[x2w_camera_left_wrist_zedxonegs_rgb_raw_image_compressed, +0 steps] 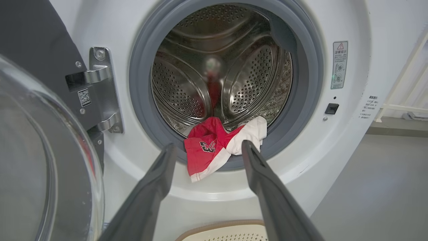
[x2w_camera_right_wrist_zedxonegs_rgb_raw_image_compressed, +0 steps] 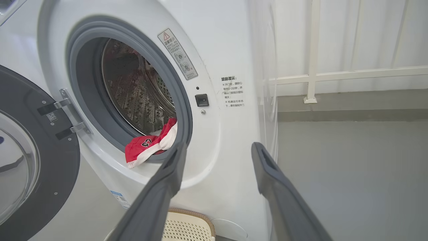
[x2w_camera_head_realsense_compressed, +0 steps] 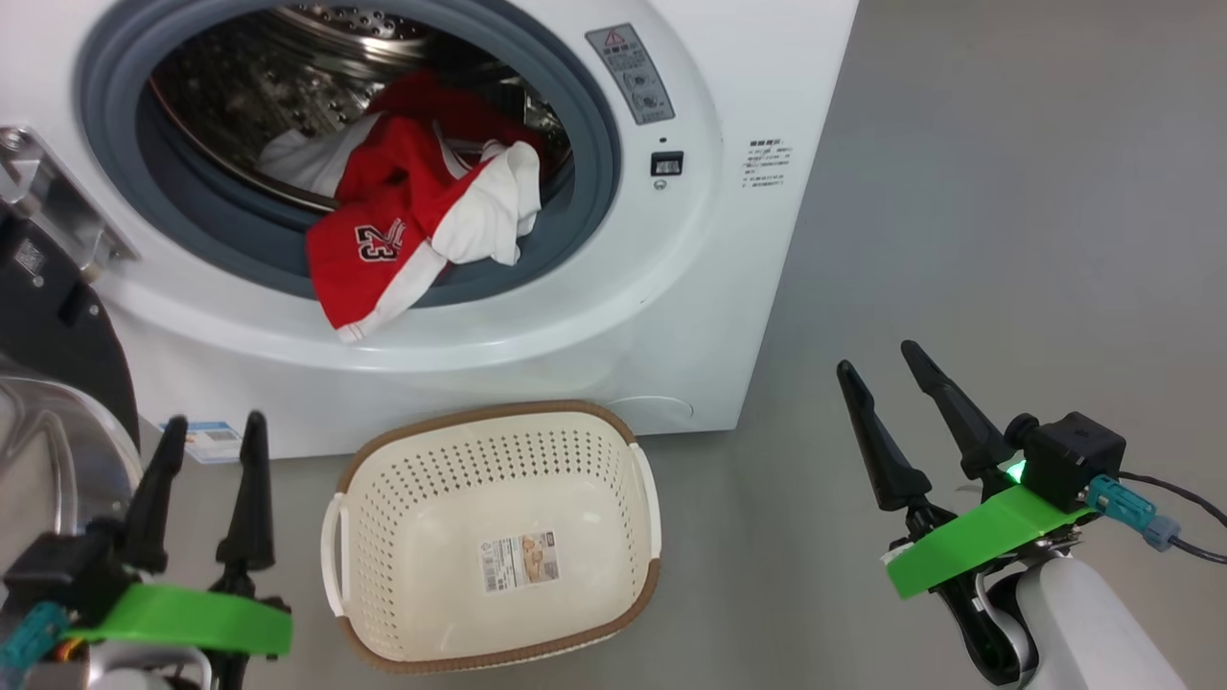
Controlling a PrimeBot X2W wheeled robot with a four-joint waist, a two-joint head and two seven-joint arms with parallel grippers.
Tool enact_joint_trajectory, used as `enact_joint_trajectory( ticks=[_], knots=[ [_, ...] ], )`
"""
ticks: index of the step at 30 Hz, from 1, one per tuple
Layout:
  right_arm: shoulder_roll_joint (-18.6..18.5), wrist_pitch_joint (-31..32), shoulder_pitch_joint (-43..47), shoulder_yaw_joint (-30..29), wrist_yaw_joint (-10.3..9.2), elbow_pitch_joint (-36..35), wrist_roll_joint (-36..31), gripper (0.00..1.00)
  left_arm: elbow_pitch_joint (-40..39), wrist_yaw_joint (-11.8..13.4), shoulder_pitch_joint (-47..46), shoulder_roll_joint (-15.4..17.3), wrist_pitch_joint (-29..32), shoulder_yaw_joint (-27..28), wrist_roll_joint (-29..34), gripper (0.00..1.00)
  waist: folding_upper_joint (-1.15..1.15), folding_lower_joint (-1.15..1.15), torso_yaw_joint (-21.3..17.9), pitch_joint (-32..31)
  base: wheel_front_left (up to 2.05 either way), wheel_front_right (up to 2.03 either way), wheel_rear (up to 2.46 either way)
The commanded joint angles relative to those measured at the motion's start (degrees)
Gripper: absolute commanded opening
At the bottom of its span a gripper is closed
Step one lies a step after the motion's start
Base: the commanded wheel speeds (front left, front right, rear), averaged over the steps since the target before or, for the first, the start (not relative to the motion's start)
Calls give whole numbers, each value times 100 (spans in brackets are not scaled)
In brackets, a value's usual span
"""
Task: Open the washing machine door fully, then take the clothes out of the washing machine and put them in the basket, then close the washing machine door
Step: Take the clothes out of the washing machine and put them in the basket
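Observation:
The white washing machine (x2w_camera_head_realsense_compressed: 671,316) stands with its door (x2w_camera_head_realsense_compressed: 53,316) swung wide to the left, the glass bowl (x2w_camera_left_wrist_zedxonegs_rgb_raw_image_compressed: 36,160) facing out. The clothes (x2w_camera_head_realsense_compressed: 403,230), a red jersey numbered 23 with white cloth, spill from the steel drum over the grey gasket; they also show as clothes (x2w_camera_left_wrist_zedxonegs_rgb_raw_image_compressed: 217,144) and clothes (x2w_camera_right_wrist_zedxonegs_rgb_raw_image_compressed: 150,145). The cream basket (x2w_camera_head_realsense_compressed: 494,537) sits on the floor below the opening, with nothing in it but a paper label. My left gripper (x2w_camera_head_realsense_compressed: 213,426) is open at the lower left, left of the basket. My right gripper (x2w_camera_head_realsense_compressed: 877,359) is open at the lower right, off the machine's corner.
Grey floor (x2w_camera_head_realsense_compressed: 1007,240) stretches to the right of the machine. A white railing (x2w_camera_right_wrist_zedxonegs_rgb_raw_image_compressed: 311,77) runs along the wall beyond it. The open door and its steel hinge (x2w_camera_left_wrist_zedxonegs_rgb_raw_image_compressed: 100,90) stand close to my left arm.

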Motion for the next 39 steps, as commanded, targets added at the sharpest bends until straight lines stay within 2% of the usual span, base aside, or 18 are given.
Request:
enact_joint_trajectory(
  ticks=[1, 17, 39],
  knots=[
    [27, -69, -125, 96, 9, -171, -93, 100, -78, -44, -288, 177, 7, 176, 18, 100, 0, 0, -19, 84, 0, 0, 0],
    [260, -69, -448, -68, 9, -433, -345, 100, 866, -218, -1976, 285, 220, 53, -89, 100, 0, 0, -244, 1071, 0, 0, 0],
    [571, -69, -768, -156, 9, -663, -555, 100, 3151, -393, -4499, 274, 487, -331, -172, 100, 0, 0, -617, 2023, 0, 0, 0]
  ],
)
